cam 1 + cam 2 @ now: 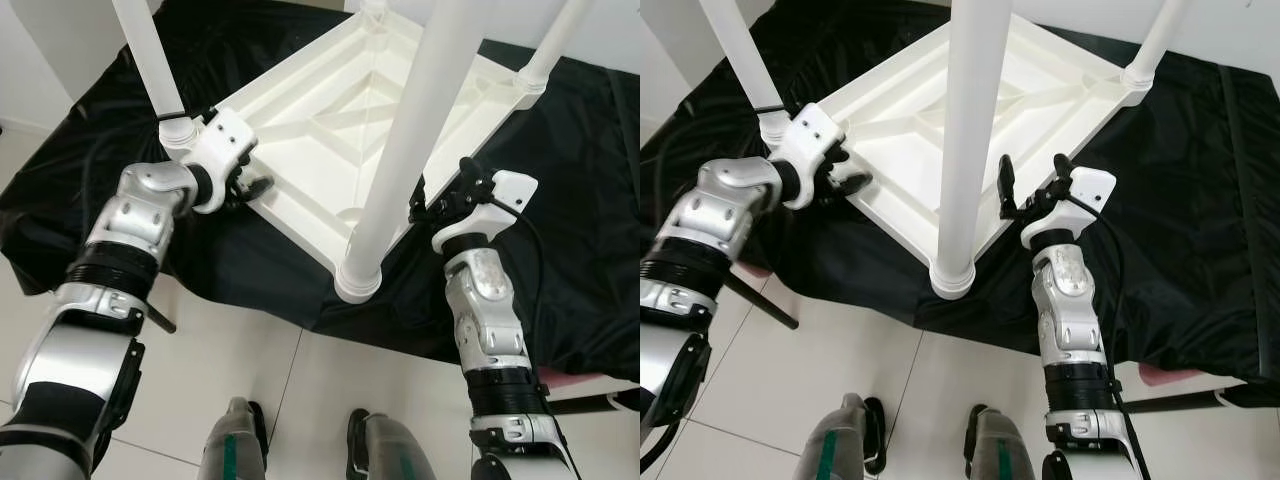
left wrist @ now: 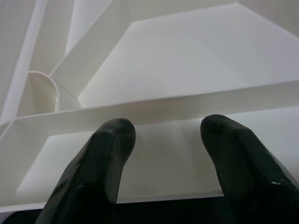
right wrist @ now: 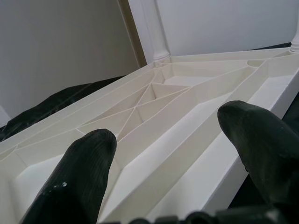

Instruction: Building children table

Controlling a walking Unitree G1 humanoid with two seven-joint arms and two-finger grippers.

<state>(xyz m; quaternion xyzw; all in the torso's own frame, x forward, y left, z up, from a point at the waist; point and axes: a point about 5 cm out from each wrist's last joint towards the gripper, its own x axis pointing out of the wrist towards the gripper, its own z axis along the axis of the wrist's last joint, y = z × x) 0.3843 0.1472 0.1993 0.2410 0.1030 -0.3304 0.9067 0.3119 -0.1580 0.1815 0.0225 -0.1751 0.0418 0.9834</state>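
Flanking the upturned table (image 1: 330,120), left hand (image 1: 252,186) and right hand (image 1: 1032,187) spread open.

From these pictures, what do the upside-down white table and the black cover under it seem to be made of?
The table looks like moulded plastic with a smooth, slightly glossy white finish: its underside shows thin stiffening ribs, and the round legs sit in moulded sockets. The black cover looks like thin cloth or plastic sheeting: it wrinkles, drapes and has a faint sheen. Which of the two it is, I cannot tell.
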